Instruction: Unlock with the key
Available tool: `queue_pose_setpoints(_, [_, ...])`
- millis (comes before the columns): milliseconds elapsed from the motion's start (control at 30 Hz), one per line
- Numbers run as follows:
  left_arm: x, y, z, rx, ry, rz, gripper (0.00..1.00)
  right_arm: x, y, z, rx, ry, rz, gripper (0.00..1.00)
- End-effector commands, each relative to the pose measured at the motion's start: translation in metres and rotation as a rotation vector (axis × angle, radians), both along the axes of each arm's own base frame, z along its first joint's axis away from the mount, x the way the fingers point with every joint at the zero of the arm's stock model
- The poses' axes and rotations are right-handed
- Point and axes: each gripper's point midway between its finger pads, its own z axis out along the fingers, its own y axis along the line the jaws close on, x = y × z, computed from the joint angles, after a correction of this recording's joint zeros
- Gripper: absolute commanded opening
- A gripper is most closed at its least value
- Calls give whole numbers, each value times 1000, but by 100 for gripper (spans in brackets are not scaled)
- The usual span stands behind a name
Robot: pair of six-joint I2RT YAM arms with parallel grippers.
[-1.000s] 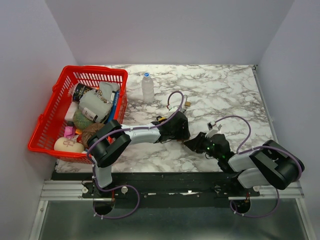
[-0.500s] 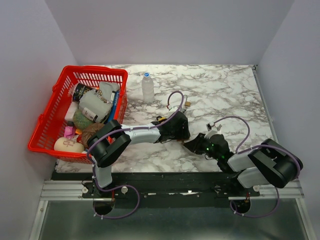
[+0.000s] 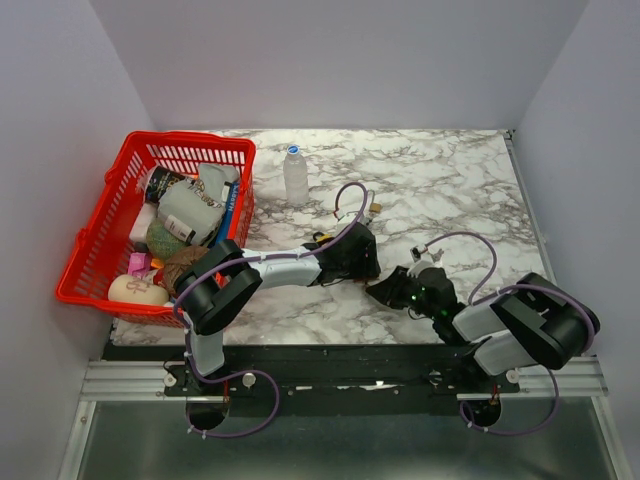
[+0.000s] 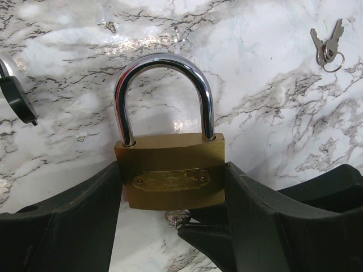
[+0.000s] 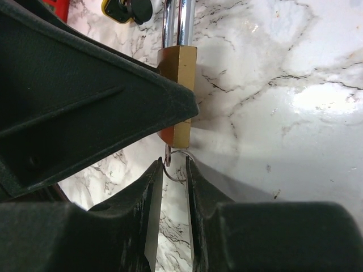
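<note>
The padlock (image 4: 169, 184) has a satin brass body and a mirror-polished steel shackle (image 4: 163, 90). The table (image 4: 272, 113) is glossy marble, perhaps laminate. The left gripper (image 4: 170, 191) has fingers (image 4: 62, 226) of smooth matt black plastic.

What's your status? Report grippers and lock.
Left gripper clamped on padlock body. Right gripper closing on key at padlock's bottom. Shackle closed, not yet unlocked. Nothing blocking.

Bright, even light throughout; glare patches gleam on the marble table (image 5: 317, 96), and nearby black surfaces blur.

Overhead view down onto the table (image 3: 440, 180); both wrist views close on the padlock (image 4: 169, 178).
</note>
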Motion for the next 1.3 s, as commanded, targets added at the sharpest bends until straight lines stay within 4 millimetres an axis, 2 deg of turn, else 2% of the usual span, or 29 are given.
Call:
queue_pose_setpoints(0, [4,-2,11,-30,-16,6,0,5,9,10,25,-42,21,31])
queue_pose_setpoints(433, [3,-1,9,-26,-12,7,0,10,12,13,32,-63,24,30])
queue_pose_setpoints(800, [3,-1,10,-30,-15,6,0,13,13,6,20,-34,11,17])
queue_pose_setpoints(1033, [1,1,9,-29,-13,5,0,17,15,5,20,-31,7,1])
queue_pose_setpoints(1267, [-8,1,5,-57,-2,-28,0,24,11,12,26,-84,-32,1])
